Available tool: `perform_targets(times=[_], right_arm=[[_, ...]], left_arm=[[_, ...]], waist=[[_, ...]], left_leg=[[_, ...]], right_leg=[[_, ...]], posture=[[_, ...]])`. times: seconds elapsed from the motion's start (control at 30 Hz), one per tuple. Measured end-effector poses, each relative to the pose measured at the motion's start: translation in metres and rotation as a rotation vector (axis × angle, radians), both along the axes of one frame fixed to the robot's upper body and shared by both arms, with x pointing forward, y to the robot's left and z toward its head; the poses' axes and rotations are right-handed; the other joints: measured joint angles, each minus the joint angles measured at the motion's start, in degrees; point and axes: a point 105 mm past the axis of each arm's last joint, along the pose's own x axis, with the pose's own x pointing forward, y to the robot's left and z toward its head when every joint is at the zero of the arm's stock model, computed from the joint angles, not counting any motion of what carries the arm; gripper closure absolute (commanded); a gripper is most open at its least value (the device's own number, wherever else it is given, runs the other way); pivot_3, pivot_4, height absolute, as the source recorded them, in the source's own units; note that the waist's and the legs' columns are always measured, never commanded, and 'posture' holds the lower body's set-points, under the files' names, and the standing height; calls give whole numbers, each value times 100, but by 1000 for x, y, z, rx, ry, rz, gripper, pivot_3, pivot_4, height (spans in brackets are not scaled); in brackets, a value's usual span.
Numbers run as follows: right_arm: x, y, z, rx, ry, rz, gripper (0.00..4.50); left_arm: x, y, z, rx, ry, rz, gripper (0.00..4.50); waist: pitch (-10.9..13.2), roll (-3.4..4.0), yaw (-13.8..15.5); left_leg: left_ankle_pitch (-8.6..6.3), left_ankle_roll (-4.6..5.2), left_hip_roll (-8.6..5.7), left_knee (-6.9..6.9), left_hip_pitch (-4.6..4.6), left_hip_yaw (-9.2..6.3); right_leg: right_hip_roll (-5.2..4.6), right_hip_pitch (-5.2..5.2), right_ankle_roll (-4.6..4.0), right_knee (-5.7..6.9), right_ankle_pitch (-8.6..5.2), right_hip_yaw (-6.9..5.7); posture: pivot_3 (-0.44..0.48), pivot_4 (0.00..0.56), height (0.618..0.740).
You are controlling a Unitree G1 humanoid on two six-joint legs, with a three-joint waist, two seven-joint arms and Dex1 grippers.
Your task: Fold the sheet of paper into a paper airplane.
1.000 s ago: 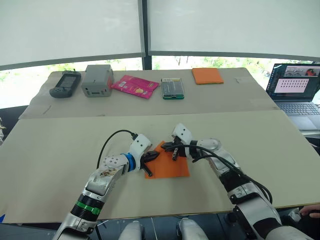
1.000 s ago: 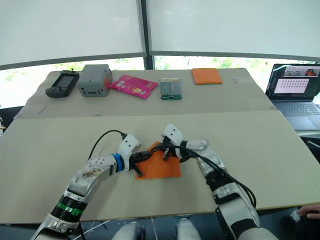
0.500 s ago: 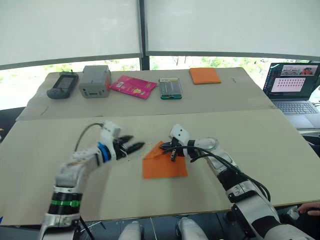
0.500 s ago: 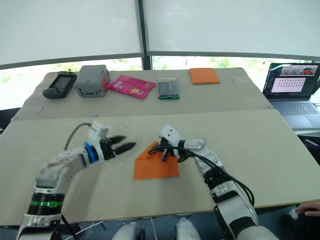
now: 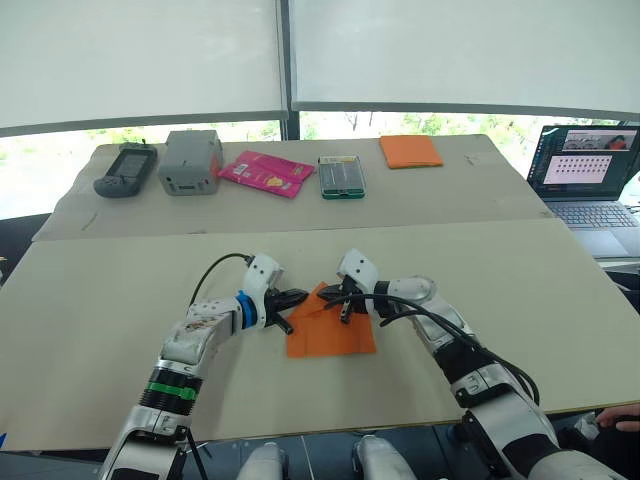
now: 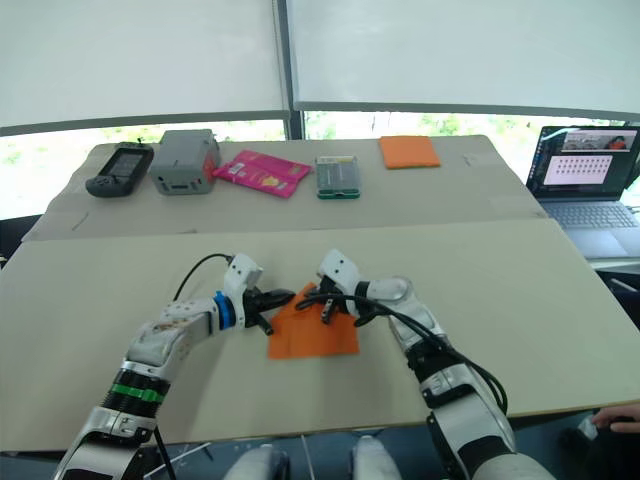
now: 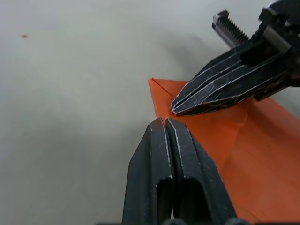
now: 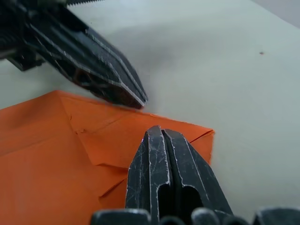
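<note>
You had the sheet of paper (image 5: 331,325) flat on the near table (image 5: 90,310), far-left corner folded. Left gripper (image 7: 163,121) & right gripper (image 8: 159,130) both pinched closed, tips at that corner, holding nothing.

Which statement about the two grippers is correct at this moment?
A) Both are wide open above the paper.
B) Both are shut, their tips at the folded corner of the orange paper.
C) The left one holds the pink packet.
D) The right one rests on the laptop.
B: the left gripper and the right gripper both have their fingers pressed together, tips meeting at the folded far-left corner of the sheet of paper.
</note>
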Motion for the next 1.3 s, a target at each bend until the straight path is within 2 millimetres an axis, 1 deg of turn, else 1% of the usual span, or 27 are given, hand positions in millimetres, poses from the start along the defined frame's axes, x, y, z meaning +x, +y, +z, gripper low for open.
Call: perform_targets(times=[0.23, 0.43, 0.63, 0.87, 1.0, 1.17, 1.3], right_arm=[[1, -1, 0, 1, -5, -11, 4500], [1, -1, 1, 12, 10, -22, 4500], [1, -2, 1, 16, 26, -26, 4500], [2, -1, 2, 25, 27, -30, 4500], [1, 3, 3, 36, 28, -17, 4500], [0, 9, 2, -1, -3, 21, 4500], [0, 10, 0, -7, -14, 26, 4500]], left_arm=[[-6, 4, -5, 1, 2, 4, 4482], [-23, 11, -9, -10, 6, 13, 4482], [-38, 12, -11, 2, 10, -8, 4482], [-37, 9, -12, 32, -15, -14, 4482], [-34, 6, -13, 57, -30, -21, 4482], [-33, 5, -14, 54, -29, -20, 4482], [-32, 5, -14, 54, -27, -14, 4482]], waist=[[-1, 1, 1], [-2, 4, -1], [-2, 4, 0], [-3, 5, 15], [-3, 5, 26], [-3, 6, 23], [-4, 7, 16]], left_leg=[[0, 0, 1, 0, 4, 0], [0, 0, 5, 0, 4, -1], [0, 0, 4, 0, 4, 0], [0, 0, 2, 0, 8, 0], [1, 1, 1, 1, 7, 1], [1, 1, 1, 0, 10, 1], [1, 1, 2, 0, 25, 2]], right_leg=[[-4, 3, 0, 1, 0, 0], [-4, 3, 0, 1, 0, 0], [-7, 4, 1, 0, -1, 0], [-6, 7, 2, 0, -1, 0], [-7, 7, 3, -1, -2, 0], [-6, 8, 3, 0, -2, 0], [-6, 18, 5, 0, -3, 0]], posture=[[0, 150, 740], [0, 150, 740], [0, 150, 740], [0, 150, 740], [0, 150, 740], [0, 150, 740], [0, 150, 740]])
